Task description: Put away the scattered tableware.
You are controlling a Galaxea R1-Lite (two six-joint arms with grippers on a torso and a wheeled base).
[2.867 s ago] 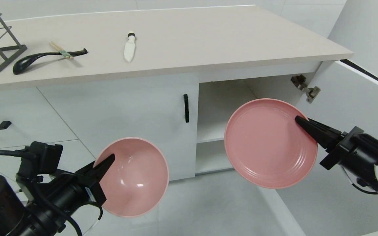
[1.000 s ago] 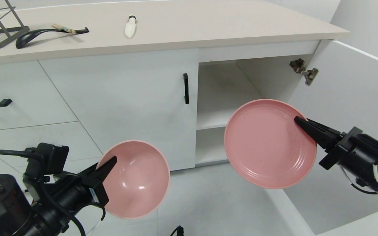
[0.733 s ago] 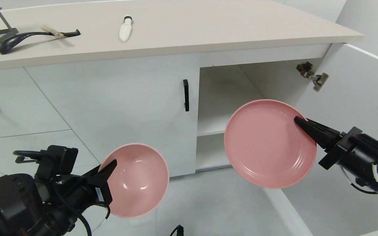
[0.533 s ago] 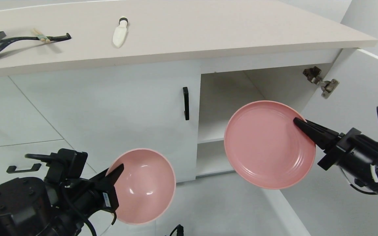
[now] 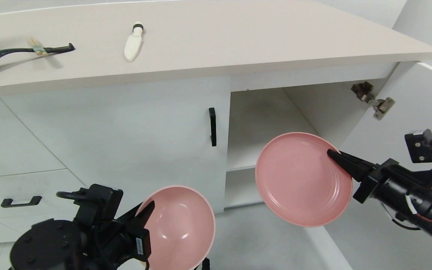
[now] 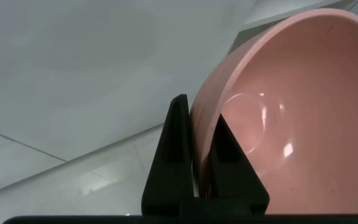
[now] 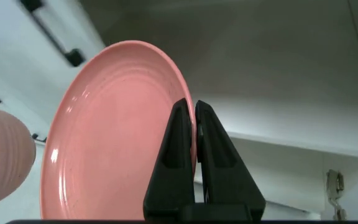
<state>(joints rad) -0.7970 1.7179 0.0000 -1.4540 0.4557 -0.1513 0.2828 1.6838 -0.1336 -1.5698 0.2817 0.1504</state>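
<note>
Cupboard [image 5: 261, 120] standing open, left gripper [image 5: 149, 207] pinches the rim of a pink bowl [image 5: 182, 228] low in front; right gripper [image 5: 331, 153] clamps the edge of a pink plate [image 5: 298, 180] near the shelf [image 5: 240, 160].

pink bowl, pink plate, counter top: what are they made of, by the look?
The bowl looks like glossy melamine or plastic: sharp white glints on a smooth inside; glazed ceramic is possible. The plate, same pink, softer sheen, moulded rings near the rim: probably the same. The countertop looks like matte beige laminate, no glare.
</note>
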